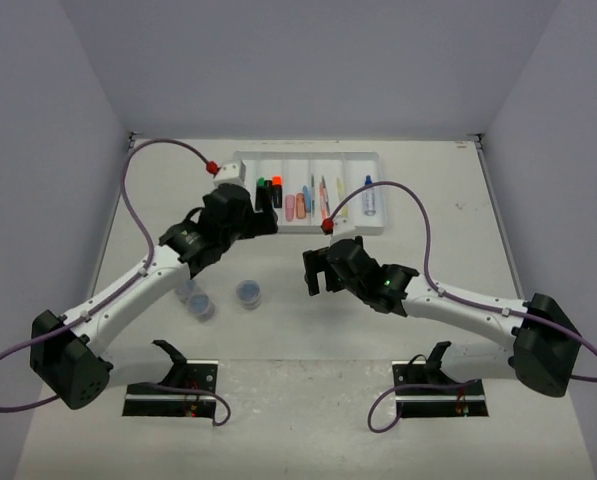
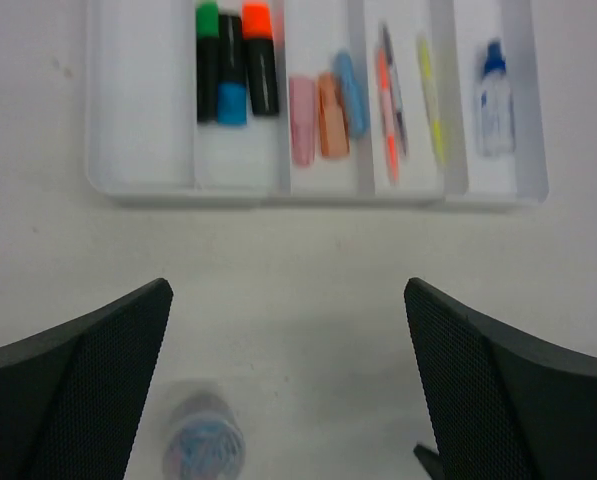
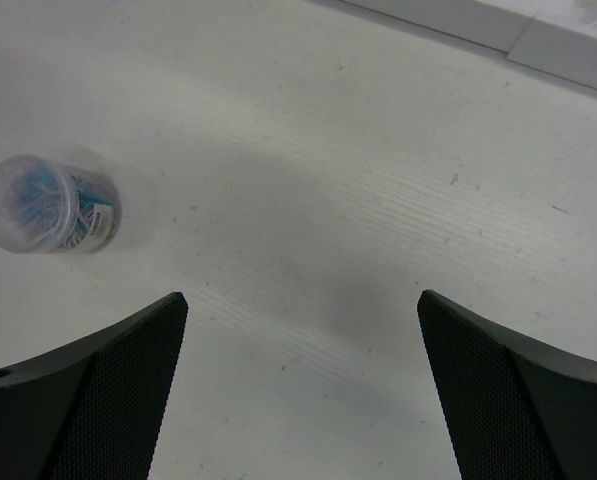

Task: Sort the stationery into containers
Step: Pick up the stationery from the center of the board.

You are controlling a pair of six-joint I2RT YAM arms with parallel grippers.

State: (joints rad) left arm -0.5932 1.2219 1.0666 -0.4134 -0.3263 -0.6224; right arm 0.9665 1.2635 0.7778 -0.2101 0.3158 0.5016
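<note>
The white tray [image 1: 246, 165] lies at the back centre. In the left wrist view the tray [image 2: 138, 100] has a bare leftmost compartment. Beside that lie three black-bodied highlighters [image 2: 233, 70], then pink [image 2: 302, 120], orange [image 2: 331, 115] and blue [image 2: 351, 95] ones, then thin pens [image 2: 389, 110], a yellow pen [image 2: 431, 100] and a blue-capped bottle [image 2: 494, 95]. My left gripper [image 1: 266, 218] [image 2: 286, 290] hangs open and empty just in front of the tray. My right gripper [image 1: 311, 272] [image 3: 303, 297] is open over bare table. Round clear tubs [image 1: 248, 293] [image 1: 201, 306] stand on the table. One tub [image 3: 48, 203] is left of the right fingers.
A third tub [image 1: 186, 290] shows partly behind the left arm. A blurred tub [image 2: 204, 450] sits below the left finger. The tray's near rim [image 3: 538, 40] crosses the right wrist view's top corner. Two black stands [image 1: 173, 385] [image 1: 438, 385] sit at the near edge.
</note>
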